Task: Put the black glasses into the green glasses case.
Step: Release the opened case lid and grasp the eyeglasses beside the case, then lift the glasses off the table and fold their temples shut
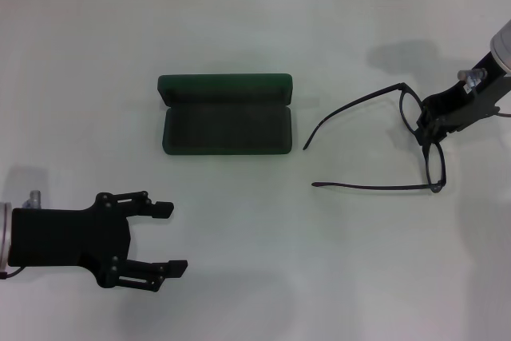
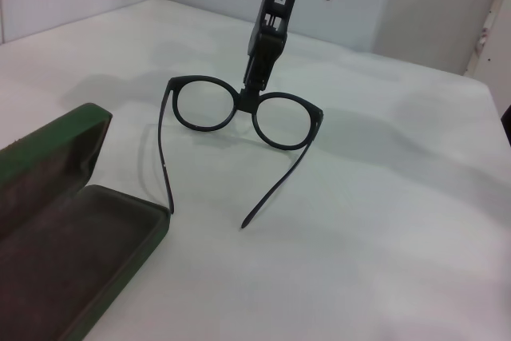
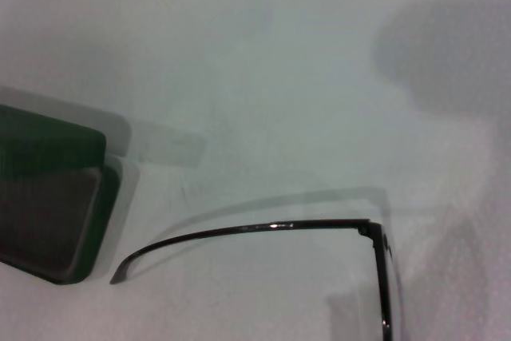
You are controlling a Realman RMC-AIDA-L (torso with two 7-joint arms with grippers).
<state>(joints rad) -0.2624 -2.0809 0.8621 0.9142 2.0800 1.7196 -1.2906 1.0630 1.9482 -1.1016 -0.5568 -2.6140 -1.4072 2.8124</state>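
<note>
The green glasses case (image 1: 226,121) lies open in the middle of the table, lid standing at its far side and dark lining showing. It also shows in the left wrist view (image 2: 64,237) and the right wrist view (image 3: 48,197). The black glasses (image 1: 375,187) are to the right of the case, temples unfolded and pointing toward it. My right gripper (image 1: 427,129) is closing on their bridge, as the left wrist view (image 2: 254,85) shows with the glasses (image 2: 281,121) still on the table. One temple (image 3: 263,227) shows in the right wrist view. My left gripper (image 1: 169,237) is open and empty at the near left.
The white table (image 1: 239,29) carries nothing else. A wall edge runs along the far side. A gap of bare table lies between the case's right end and the temple tips.
</note>
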